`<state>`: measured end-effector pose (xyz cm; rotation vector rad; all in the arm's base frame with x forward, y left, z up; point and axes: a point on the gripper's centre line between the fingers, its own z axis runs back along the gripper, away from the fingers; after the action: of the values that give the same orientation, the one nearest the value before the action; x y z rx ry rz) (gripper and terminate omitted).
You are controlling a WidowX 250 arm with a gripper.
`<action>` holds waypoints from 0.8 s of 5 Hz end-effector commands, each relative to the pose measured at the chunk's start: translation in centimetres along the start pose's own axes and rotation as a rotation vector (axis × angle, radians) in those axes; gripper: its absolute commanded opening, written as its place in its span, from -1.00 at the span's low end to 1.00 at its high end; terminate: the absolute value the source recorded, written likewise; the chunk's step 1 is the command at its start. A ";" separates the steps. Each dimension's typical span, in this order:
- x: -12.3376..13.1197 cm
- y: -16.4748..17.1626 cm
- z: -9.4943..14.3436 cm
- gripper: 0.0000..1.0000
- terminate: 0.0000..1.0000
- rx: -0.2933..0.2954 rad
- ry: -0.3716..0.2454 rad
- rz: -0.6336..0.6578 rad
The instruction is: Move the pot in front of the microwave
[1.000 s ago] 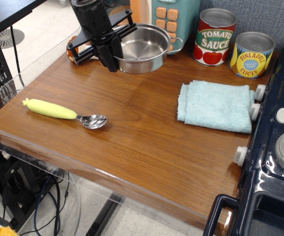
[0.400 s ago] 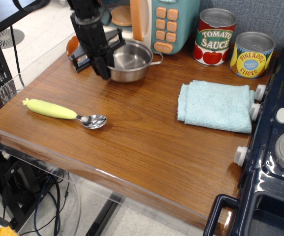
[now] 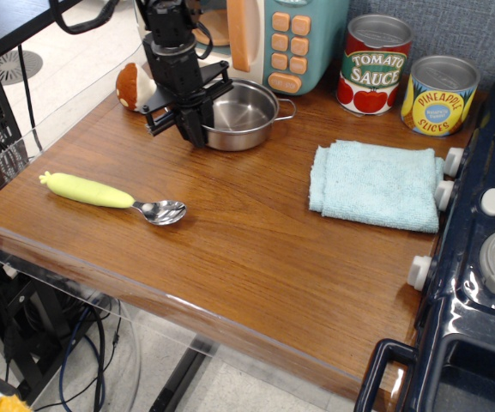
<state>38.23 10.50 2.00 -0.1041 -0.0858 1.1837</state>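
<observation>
Whereas a second ago the pot [image 3: 240,114] hung raised and tilted near the far-left corner, it now sits level on the counter [image 3: 256,249] at the far edge, just before the microwave [image 3: 303,39], so placement looks essentially done. The gripper [image 3: 189,123] reaches down from above at the pot's left rim, fingers apparently still closed on it, though the view is unclear.

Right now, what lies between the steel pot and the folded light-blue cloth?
Nothing: only bare wooden tabletop separates the shiny steel pot from the folded light-blue cloth, seen in the single camera view.
</observation>
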 end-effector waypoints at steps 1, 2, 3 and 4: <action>0.3 0.2 1.8 1.00 -1.00 -0.028 -0.017 0.023; 0.2 0.3 2.6 1.00 -1.00 -0.041 -0.023 0.017; 0.1 0.2 3.7 1.00 -1.00 -0.074 -0.018 0.021; -0.5 0.4 5.8 1.00 -1.00 -0.116 -0.015 0.024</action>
<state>37.19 9.61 5.40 -0.1807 -0.0991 1.2101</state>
